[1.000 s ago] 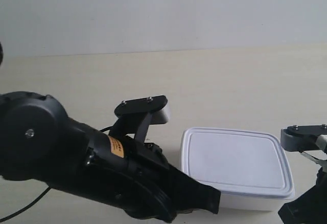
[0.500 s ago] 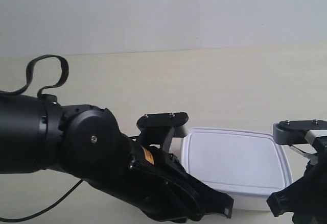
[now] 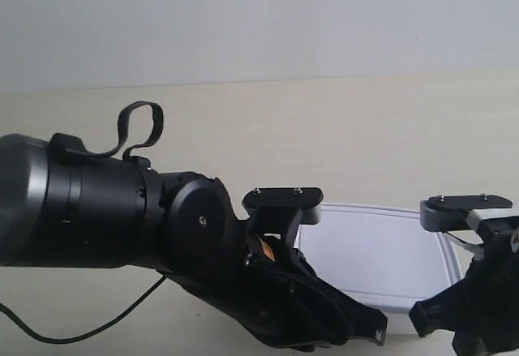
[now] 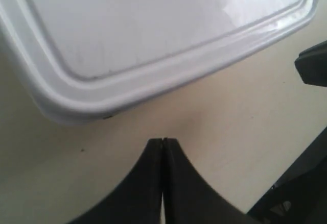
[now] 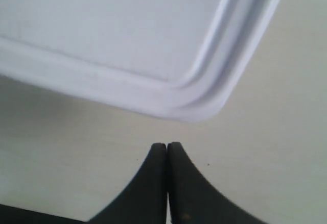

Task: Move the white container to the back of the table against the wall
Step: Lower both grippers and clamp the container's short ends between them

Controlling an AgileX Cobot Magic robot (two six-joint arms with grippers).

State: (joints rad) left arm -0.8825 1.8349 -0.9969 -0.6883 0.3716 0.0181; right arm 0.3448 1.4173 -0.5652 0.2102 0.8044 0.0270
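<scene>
Shallow rectangular white plastic container, rounded corners, flat rimmed lid snapped on. It sits on the pale cream wood-grain surface at the near side, well apart from the plain grey-white wall. In the exterior view it lies between two black arms. The arm at the exterior view's left is bulky, cylindrical and glossy, with a looped black cable, and it hides the container's near corner. Left arm's fingers are black, tapered and pressed together, holding nothing, tips just short of the lid's straight edge, not touching. Right arm's fingers are likewise pressed together and empty, near a corner, with bare surface between.
</scene>
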